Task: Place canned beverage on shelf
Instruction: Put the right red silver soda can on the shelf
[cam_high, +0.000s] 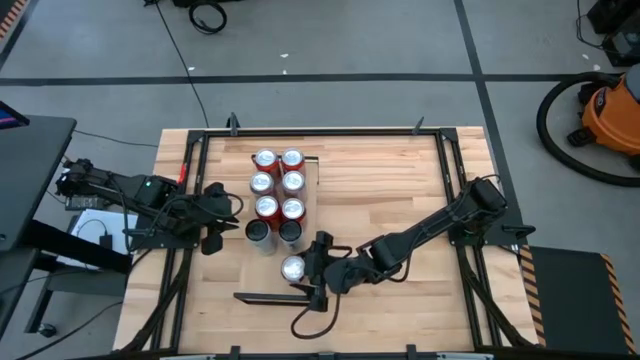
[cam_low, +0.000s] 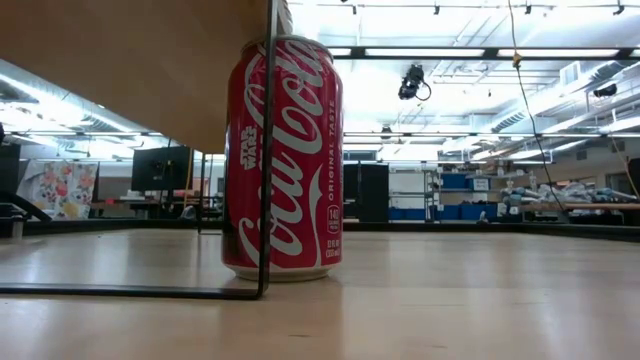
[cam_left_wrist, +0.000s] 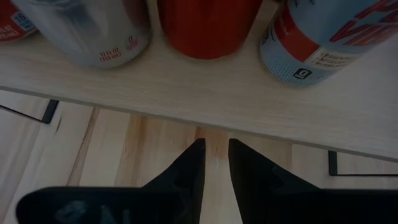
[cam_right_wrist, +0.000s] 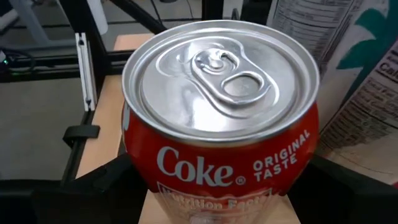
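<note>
Because the long pale plywood shelf (cam_high: 300, 190) at the table's far left already carries eight cans, your red aluminium cola can (cam_high: 292, 268) stands at its near end. The right gripper (cam_high: 308, 270) straddles its smooth, thin, dentable wall; grip mid-body, gently. The left gripper (cam_left_wrist: 216, 163) waits nearly shut.

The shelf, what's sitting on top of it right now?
The shelf carries two rows of cans, mostly red, two dark ones at the near end. The board under them is mostly covered. One more Coke can stands on it, between the right gripper's fingers.
</note>
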